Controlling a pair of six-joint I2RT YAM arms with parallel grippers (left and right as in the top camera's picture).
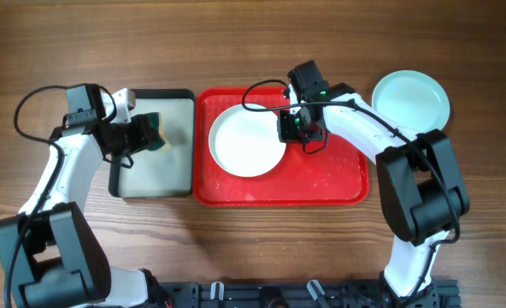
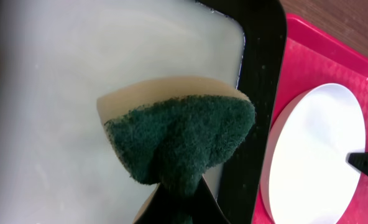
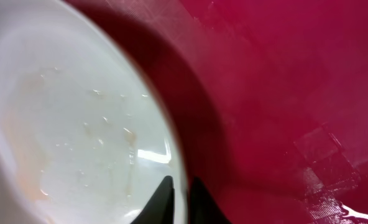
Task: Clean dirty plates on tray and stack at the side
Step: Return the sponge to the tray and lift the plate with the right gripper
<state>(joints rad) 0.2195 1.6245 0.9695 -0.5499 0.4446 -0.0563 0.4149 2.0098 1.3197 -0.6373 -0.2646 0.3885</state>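
Much of the white round shallow plate [image 3: 66, 124] ran off the left and bottom of my right wrist view. My right claw [image 3: 181, 202] showed only as two dark finger stubs at the lower edge, so the grip was hard to read. The stubs sat close together on either side of the plate's right rim, pinching it. The plate's face was glossy, with a faint yellowish smear toward its left and scattered wet beads. It was on the left half of the large red rectangular plastic tray [image 1: 338, 180], whose floor looked wet and speckled.

Left of that, my left claw [image 1: 146, 133] hung over the small black-rimmed tray with a pale inside [image 1: 120, 184]. It was nipping a green-and-tan sponge [image 2: 178, 137], whose lower end hid most of the fingertips. A pale turquoise round plate [image 1: 411, 98] sat apart on the brown wooden table [image 1: 236, 43], just beyond the red tray's far right corner.
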